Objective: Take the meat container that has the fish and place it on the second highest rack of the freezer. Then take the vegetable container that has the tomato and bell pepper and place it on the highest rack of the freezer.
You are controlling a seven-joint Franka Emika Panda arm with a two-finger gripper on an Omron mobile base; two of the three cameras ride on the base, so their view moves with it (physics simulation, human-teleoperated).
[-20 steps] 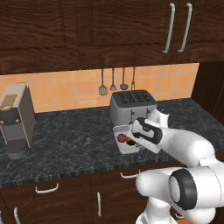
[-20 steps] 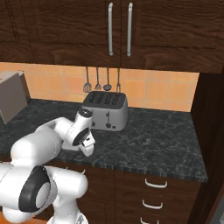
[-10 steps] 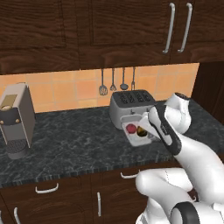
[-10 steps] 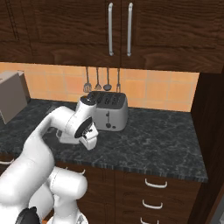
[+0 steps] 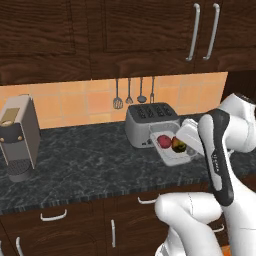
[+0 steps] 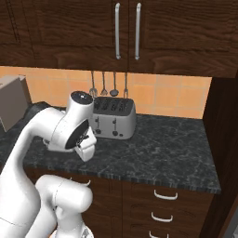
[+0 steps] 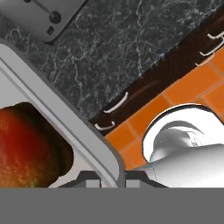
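Up close in the hand view, the gripper (image 7: 106, 177) is pinching tight on the grey rim of the vegetable container (image 7: 65, 118), the two dark tips sitting either side of its wall. The bell pepper (image 7: 26, 146) is lying inside the tray, orange-red with dark patches, right by the clamped corner. From the left base view, the container (image 5: 172, 150) is hanging in the air above the dark marble counter (image 5: 90, 165), tilted toward the camera, with the tomato (image 5: 164, 141) and the pepper (image 5: 179, 145) sitting side by side in it. Just behind it the silver toaster (image 5: 150, 122) is standing against the tiled wall, utensils (image 5: 134, 94) hanging above. Far left, a coffee machine (image 5: 19, 136) is resting on the counter.
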